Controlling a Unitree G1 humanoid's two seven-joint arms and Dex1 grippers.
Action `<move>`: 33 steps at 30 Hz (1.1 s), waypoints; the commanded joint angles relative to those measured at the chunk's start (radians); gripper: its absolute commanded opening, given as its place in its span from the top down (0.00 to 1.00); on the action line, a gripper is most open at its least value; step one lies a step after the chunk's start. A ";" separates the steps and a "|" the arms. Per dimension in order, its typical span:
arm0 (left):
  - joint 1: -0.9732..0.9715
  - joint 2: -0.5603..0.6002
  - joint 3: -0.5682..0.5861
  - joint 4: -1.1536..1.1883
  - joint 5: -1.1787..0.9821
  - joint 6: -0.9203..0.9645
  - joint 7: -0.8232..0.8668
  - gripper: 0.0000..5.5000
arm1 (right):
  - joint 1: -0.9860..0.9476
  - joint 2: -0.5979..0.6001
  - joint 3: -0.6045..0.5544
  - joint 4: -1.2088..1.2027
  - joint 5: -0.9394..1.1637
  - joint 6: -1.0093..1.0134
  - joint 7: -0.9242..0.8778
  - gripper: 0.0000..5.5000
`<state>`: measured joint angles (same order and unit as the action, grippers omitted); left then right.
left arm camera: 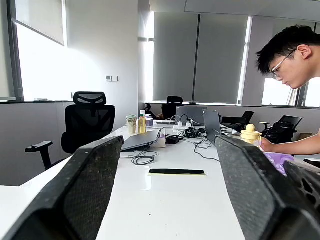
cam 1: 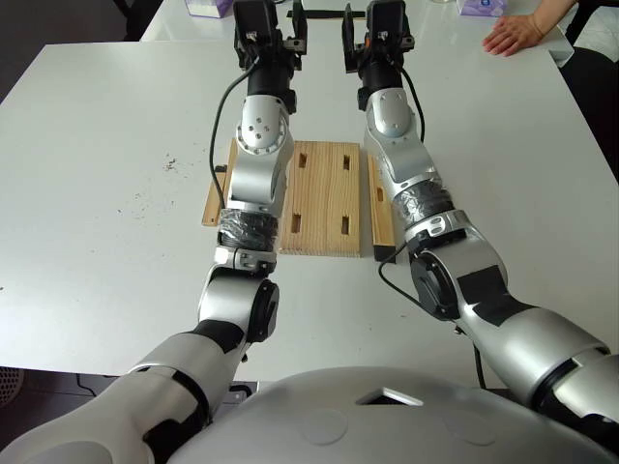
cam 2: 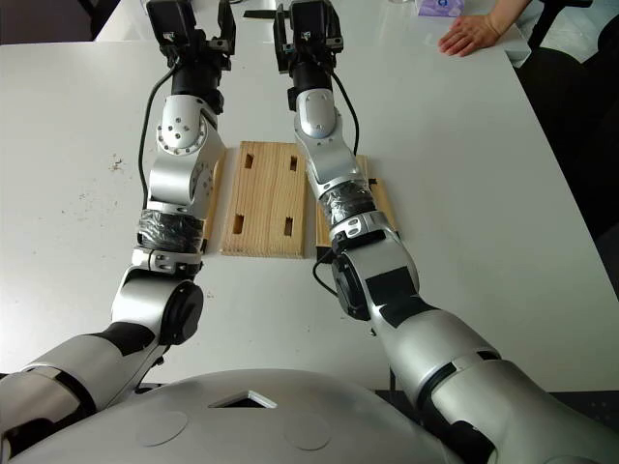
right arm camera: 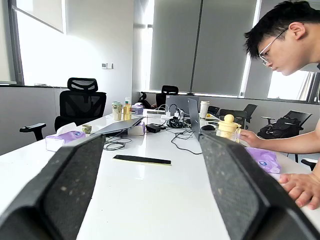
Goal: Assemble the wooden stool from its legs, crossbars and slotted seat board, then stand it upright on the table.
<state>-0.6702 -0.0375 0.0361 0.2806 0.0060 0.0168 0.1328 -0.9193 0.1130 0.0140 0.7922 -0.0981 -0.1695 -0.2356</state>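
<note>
left hand (cam 1: 271, 41) and right hand (cam 1: 377, 43) wide open, empty, beyond the slotted seat board (cam 1: 319, 198)

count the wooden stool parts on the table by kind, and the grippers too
slotted seat board: 1
wooden side pieces, two on the left, two on the right, partly under the arms: 4
open grippers, left gripper, right gripper: 2
total: 7
</note>
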 commanded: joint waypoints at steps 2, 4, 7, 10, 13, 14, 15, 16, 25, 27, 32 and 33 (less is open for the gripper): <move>-0.007 -0.003 0.029 0.033 -0.003 0.047 0.038 0.38 | -0.024 0.020 0.018 0.017 -0.010 0.026 0.004 0.37; -0.017 -0.002 0.051 0.051 -0.009 0.054 0.057 0.38 | -0.026 0.025 0.023 0.020 -0.006 0.026 0.004 0.37; -0.027 -0.003 0.067 0.070 -0.019 0.065 0.062 0.38 | -0.030 0.030 0.030 0.023 -0.006 0.025 0.005 0.37; -0.029 -0.009 0.046 0.068 -0.019 0.068 0.036 0.38 | -0.025 0.030 0.028 0.013 -0.002 0.029 0.001 0.37; -0.015 -0.026 0.045 0.041 -0.046 0.088 0.014 0.38 | -0.023 0.031 0.031 0.007 -0.002 0.033 0.003 0.37; -0.007 -0.030 0.044 0.031 -0.051 0.090 0.010 0.38 | -0.022 0.033 0.033 0.006 -0.002 0.033 0.006 0.37; 0.002 -0.034 0.039 0.022 -0.053 0.092 0.003 0.38 | -0.022 0.034 0.033 0.006 0.000 0.034 0.010 0.37; 0.007 -0.034 0.028 0.018 -0.042 0.088 0.000 0.38 | -0.020 0.033 0.034 0.003 0.000 0.035 0.013 0.37; 0.025 -0.027 0.022 0.030 -0.014 0.079 0.034 0.38 | -0.017 0.035 0.044 -0.005 0.004 0.046 0.045 0.37; 0.025 -0.025 0.018 0.035 -0.003 0.074 0.043 0.38 | -0.017 0.034 0.045 -0.007 0.004 0.048 0.045 0.37; 0.018 -0.021 0.029 0.044 -0.011 0.076 0.048 0.38 | -0.025 0.036 0.045 0.008 0.007 0.045 0.052 0.37; 0.017 -0.023 0.035 0.047 -0.020 0.080 0.046 0.38 | -0.028 0.037 0.044 0.012 0.008 0.043 0.053 0.37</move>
<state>-0.6498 -0.0618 0.0567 0.3173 -0.0029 0.0793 0.1752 -0.9199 0.1216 0.0593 0.7991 -0.0962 -0.1335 -0.1904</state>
